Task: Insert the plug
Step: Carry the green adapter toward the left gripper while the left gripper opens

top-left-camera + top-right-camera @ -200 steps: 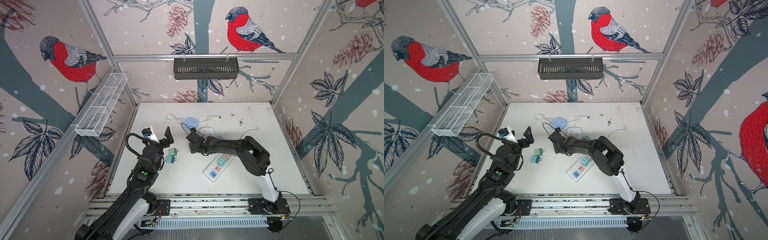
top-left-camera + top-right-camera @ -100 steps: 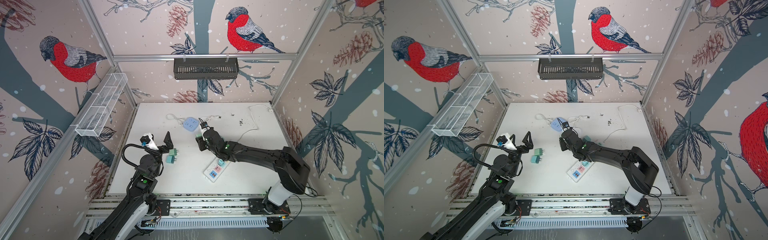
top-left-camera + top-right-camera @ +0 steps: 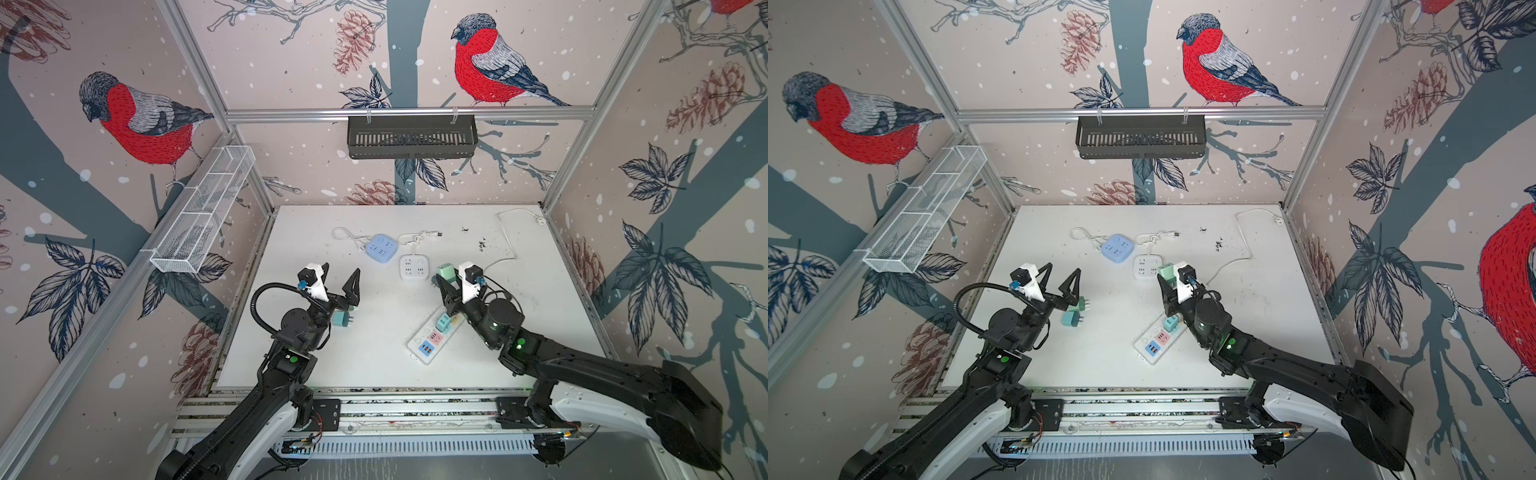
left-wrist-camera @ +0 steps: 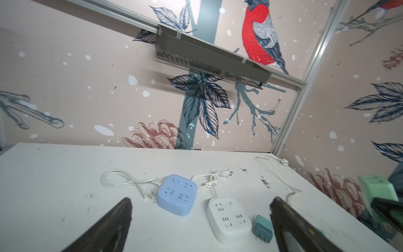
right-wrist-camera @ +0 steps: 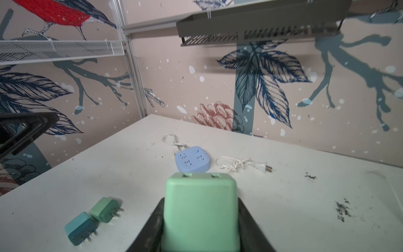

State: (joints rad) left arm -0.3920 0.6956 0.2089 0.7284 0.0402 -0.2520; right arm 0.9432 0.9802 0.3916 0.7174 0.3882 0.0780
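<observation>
- Your right gripper [image 3: 446, 277] is clamped on the green plug [image 5: 200, 209], lifted; inserting it in the power strip [image 3: 432, 337] is not yet done.
- Your left gripper [image 3: 340, 270] stands apart, empty.

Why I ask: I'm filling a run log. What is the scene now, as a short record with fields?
right tool: shut on mint-green plug, raised off the table
left tool: open, empty, by the loose plugs
loose plugs: teal plug and green plug, side by side on the table
power strip: flat on the table; teal, pink and blue inserts sit in it
other sockets: blue square socket, white square socket, both empty
task state: plug not yet inserted
</observation>
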